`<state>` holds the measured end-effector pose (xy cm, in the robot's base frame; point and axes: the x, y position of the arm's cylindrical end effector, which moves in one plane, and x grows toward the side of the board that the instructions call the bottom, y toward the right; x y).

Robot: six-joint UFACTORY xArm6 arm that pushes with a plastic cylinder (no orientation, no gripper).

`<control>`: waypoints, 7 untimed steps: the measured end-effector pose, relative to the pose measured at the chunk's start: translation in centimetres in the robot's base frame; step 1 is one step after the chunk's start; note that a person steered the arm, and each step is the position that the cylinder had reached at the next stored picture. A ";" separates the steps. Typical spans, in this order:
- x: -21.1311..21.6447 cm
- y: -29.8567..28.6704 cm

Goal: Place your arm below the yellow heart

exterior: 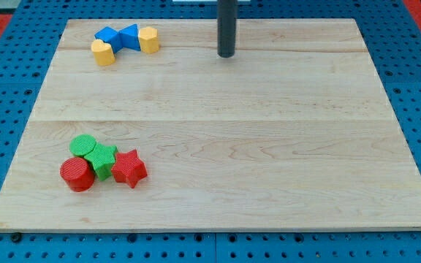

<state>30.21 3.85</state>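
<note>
Yellow heart sits at the table's 10 o'clock corner, our tip well off at its 3 o'clock. No gripper here. Looks light and slidey, so we'd stop just at its 6 o'clock.

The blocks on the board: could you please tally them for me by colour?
Yellow blocks: 2
Blue blocks: 2
Green blocks: 2
Red blocks: 2
Total: 8
My tip stands right of the top group.
</note>
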 end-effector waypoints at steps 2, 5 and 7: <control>9.7 2.1; 10.9 -8.2; 10.9 -10.3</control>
<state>41.12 -6.47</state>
